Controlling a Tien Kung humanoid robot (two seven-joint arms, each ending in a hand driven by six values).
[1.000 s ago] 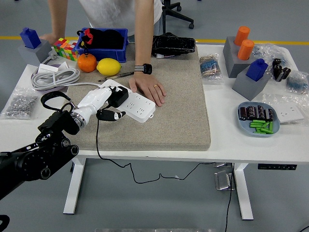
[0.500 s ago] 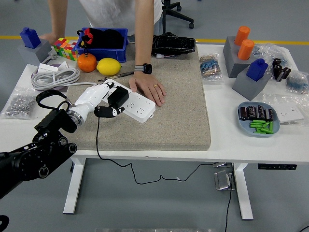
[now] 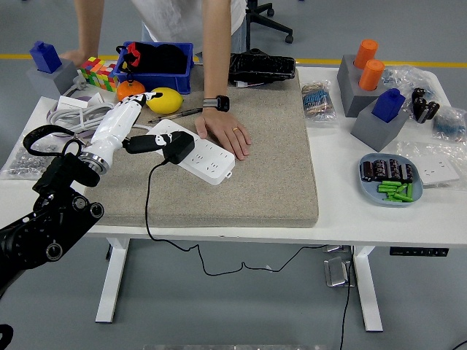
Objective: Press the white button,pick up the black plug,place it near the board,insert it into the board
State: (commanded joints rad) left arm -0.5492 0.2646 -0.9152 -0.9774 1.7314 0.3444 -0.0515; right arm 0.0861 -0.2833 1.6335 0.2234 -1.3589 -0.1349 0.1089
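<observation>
One black plug just beyond fingers.

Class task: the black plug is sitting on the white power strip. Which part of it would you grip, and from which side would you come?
Grip the black plug by its blocky body, across its two side faces, coming from above and the left. Its cable trails off toward the near table edge, and a person's hand rests beside the power strip to its right, so both those sides are blocked.
</observation>
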